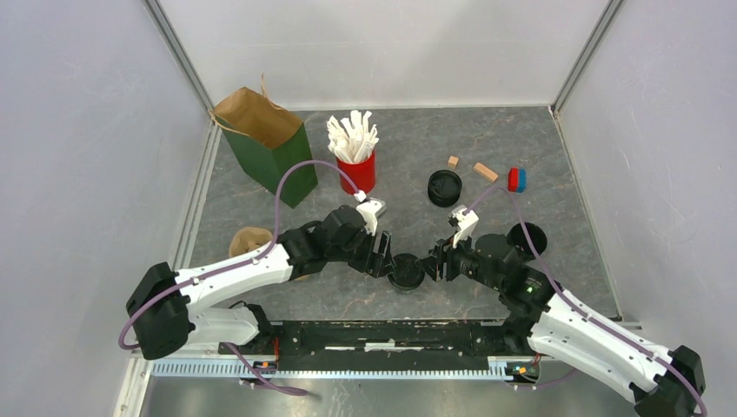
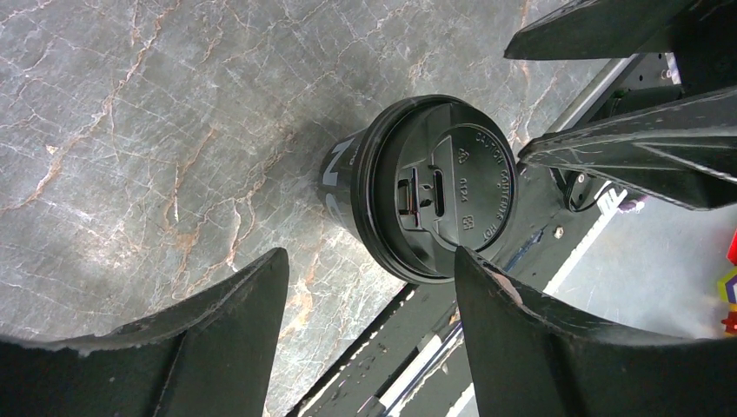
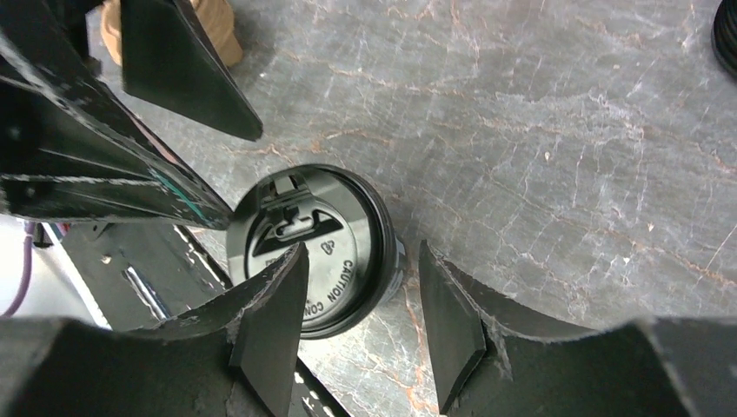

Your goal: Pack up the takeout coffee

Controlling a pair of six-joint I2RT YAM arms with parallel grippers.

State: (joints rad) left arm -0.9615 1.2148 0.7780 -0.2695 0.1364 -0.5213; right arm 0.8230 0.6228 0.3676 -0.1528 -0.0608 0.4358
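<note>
Black paper coffee cup stands upright at the middle of the counter's near edge, just beyond the arm mounting rail. Its flat black lid is seated on the rim, sip tab down. A capped cup can probably be lifted without spilling.

Left claw: fingers spread, nothing between them. The left wrist view shows the cup just ahead of the fingertips, in line with the gap.

Right claw: fingers spread, approaching from the opposite side. In the right wrist view one finger overlaps the lid edge and the other stands clear of the cup wall. Contact cannot be confirmed, and no pinch is evident.

The two claws flank the cup from either side. This likely lets one steady it while the other takes hold.

Green paper bag stands at the far left corner, mouth open upward, well apart from the cup. It is the probable destination. The transfer is not yet begun.
</note>
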